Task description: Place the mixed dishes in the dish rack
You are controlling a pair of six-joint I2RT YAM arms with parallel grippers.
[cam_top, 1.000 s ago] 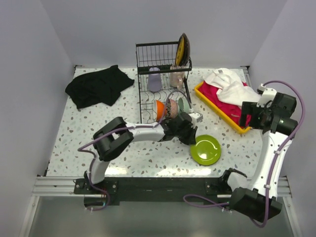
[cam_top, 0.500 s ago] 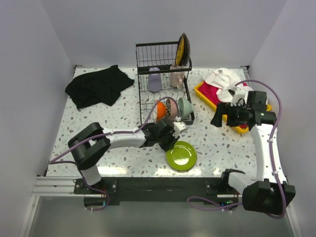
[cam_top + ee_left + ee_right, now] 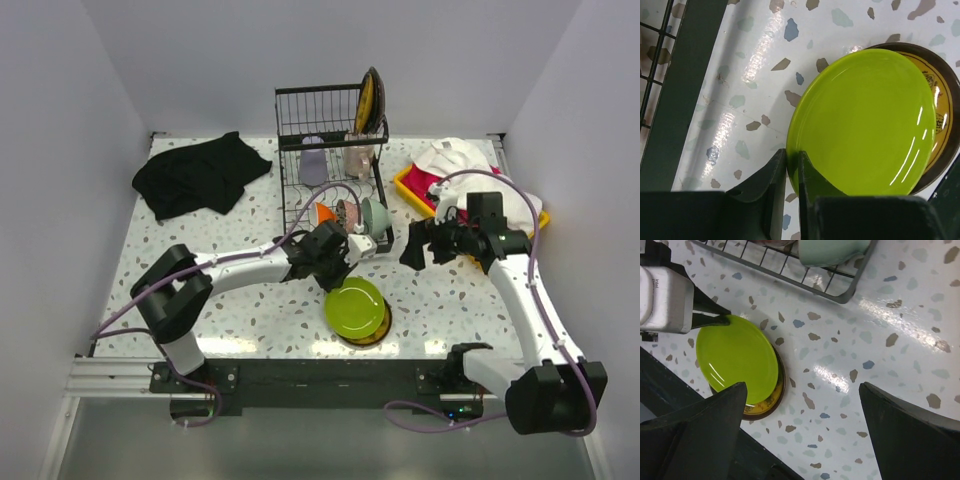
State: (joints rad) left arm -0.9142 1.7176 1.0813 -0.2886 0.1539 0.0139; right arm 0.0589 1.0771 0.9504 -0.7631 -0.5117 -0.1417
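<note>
Lime green round plate [image 3: 865, 125] lies on a dark brown plate [image 3: 946, 125] by the table's [image 3: 250, 310] near edge, rim pinched in the left gripper [image 3: 792, 162]. Right gripper [image 3: 799, 386] hangs wide apart beside the black wire dish rack [image 3: 330, 150] holding small bowls [image 3: 345, 215].

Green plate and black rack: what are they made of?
The lime green plate looks like glazed ceramic or hard plastic; I cannot tell which. It is smooth and glossy, with bright streaks of light on it. The dish rack looks like metal wire with a black coating: thin straight bars in a grid, hardly shiny.
</note>
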